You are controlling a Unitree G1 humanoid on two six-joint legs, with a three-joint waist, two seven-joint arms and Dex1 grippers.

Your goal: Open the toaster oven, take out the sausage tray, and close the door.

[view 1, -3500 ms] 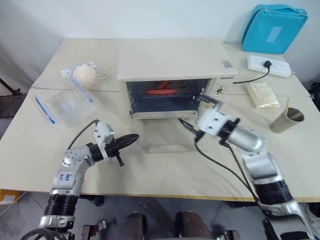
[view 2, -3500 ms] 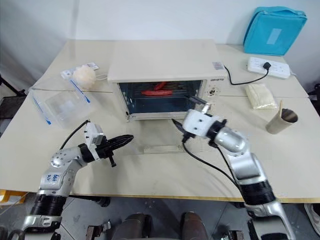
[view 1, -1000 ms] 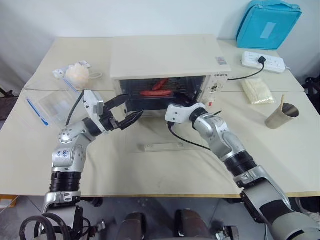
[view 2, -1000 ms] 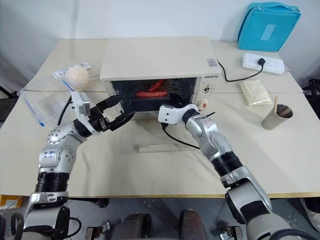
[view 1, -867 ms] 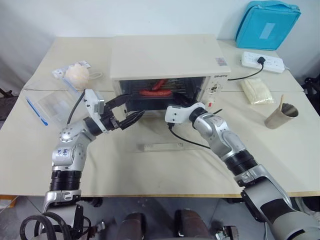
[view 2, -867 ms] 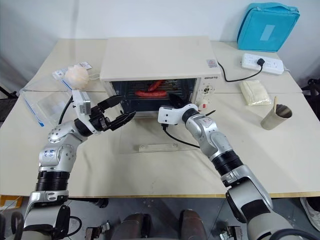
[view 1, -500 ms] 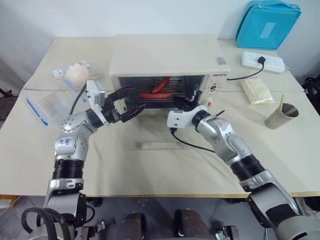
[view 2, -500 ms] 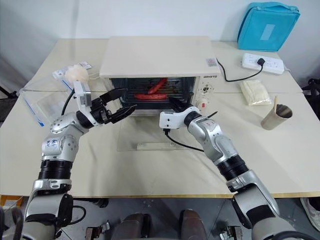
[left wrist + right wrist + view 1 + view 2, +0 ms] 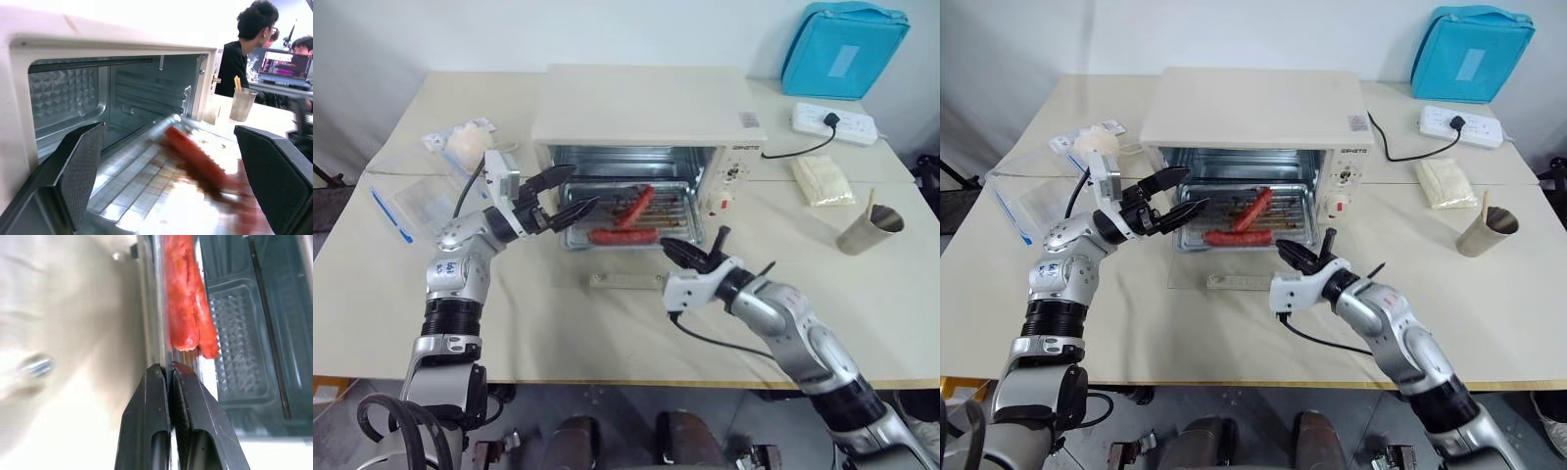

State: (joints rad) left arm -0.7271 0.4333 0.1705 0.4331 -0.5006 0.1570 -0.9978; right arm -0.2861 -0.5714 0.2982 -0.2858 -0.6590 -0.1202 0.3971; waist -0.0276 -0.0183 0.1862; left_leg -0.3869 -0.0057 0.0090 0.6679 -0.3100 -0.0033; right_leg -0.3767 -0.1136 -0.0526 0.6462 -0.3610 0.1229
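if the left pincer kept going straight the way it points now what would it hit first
Probably the sausage tray: the open left pincer points at its left end, just outside the toaster oven. Depth is unclear, so it might pass just above the tray.

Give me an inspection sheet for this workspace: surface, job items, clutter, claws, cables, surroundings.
Surface: cream table, bare in front.
Job's things: toaster oven open, door folded down flat; sausage tray partly pulled out, red sausages on it.
Clutter: clear plastic bag, pale round item, white packet, metal cup, blue case.
Claws: right claw shut on the tray's front rim; left claw open at the tray's left end, touching nothing.
Cables: black cord from oven to power strip.
Surroundings: people at a laptop in the left wrist view.
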